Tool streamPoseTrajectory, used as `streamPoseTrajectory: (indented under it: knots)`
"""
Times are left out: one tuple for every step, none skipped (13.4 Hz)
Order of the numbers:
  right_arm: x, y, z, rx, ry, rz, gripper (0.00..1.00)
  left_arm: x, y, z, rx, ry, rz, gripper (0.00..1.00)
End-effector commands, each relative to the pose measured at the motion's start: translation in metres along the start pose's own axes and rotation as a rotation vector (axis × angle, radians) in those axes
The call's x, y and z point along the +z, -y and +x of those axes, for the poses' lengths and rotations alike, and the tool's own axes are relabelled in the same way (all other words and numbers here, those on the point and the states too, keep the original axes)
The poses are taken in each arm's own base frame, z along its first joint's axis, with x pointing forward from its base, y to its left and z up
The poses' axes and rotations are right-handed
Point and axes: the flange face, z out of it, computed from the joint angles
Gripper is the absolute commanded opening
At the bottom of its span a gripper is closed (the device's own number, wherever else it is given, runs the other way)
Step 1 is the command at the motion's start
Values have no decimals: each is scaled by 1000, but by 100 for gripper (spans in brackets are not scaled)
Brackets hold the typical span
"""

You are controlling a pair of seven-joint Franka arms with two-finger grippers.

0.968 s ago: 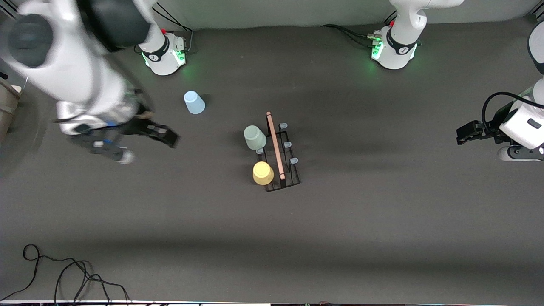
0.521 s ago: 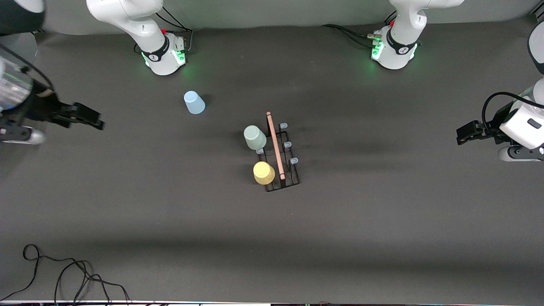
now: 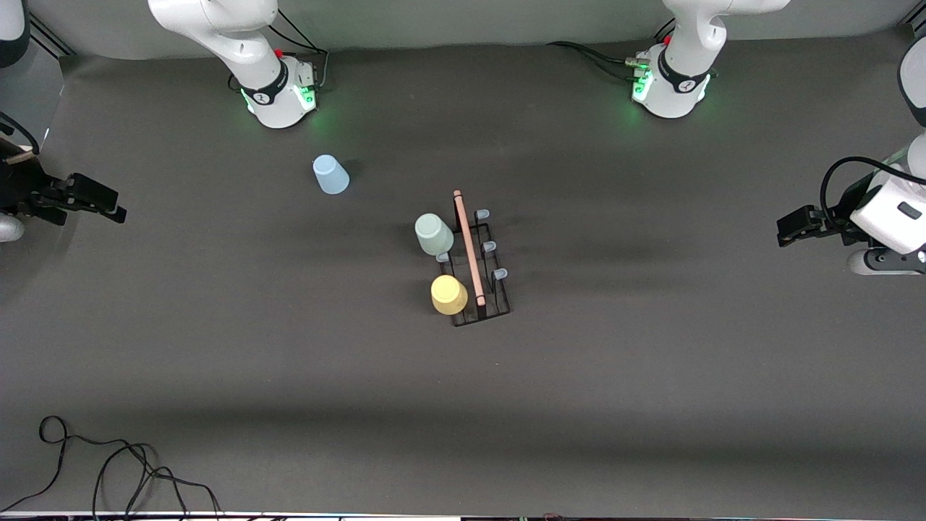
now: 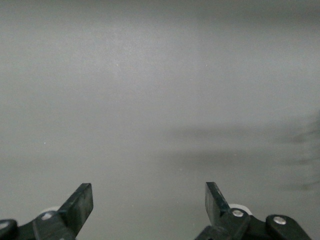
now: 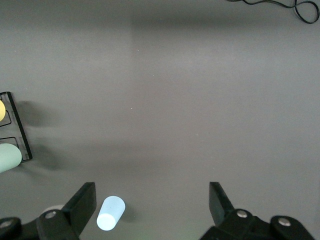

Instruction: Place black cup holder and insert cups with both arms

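Note:
The black cup holder (image 3: pixel 496 302) stands mid-table with its wooden rod handle (image 3: pixel 468 246) on top. A mint green cup (image 3: pixel 433 234) and a yellow cup (image 3: pixel 448 294) sit on pegs on its side toward the right arm's end. The light blue cup (image 3: pixel 330 174) sits on the table near the right arm's base, apart from the holder. My right gripper (image 3: pixel 108 204) is open and empty over the right arm's end of the table; its wrist view shows the blue cup (image 5: pixel 110 213) and a holder corner (image 5: pixel 15 127). My left gripper (image 3: pixel 783 231) waits, open and empty.
A black cable (image 3: pixel 108 467) lies coiled at the table's near corner at the right arm's end; it also shows in the right wrist view (image 5: pixel 300 10). Three bare blue-tipped pegs (image 3: pixel 490 246) line the holder's side toward the left arm's end.
My right arm has swung away from the middle toward the right arm's end of the table, gripper empty. The cups, holder and left arm have not moved.

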Motion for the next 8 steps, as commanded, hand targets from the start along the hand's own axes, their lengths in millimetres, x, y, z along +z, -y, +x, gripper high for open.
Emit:
streamPoseTrajectory:
  knots:
    - [-2,1,-4,-36,-11,-42,100,-4,0,2,1,2,-4,100]
    - [-1,1,-3,-36,-10,-43,100,-4,0,2,2,2,-4,100]
    - [-3,0,-3,-34,-8,-42,100,-4,0,2,0,2,-4,100]
    - [-3,0,-4,-34,-7,-42,100,-4,0,2,-2,1,-4,100]
    - [-3,0,-4,-32,-7,-42,100,-4,0,2,-2,1,-4,100]
    - [-4,0,-4,-32,-7,-42,100,-2,0,3,-2,4,-4,100]
    - [-3,0,-4,-32,1,-41,100,-1,0,3,-1,5,-4,100]
    - [-3,0,-5,-31,3,-41,100,-1,0,3,-5,7,-3,100]
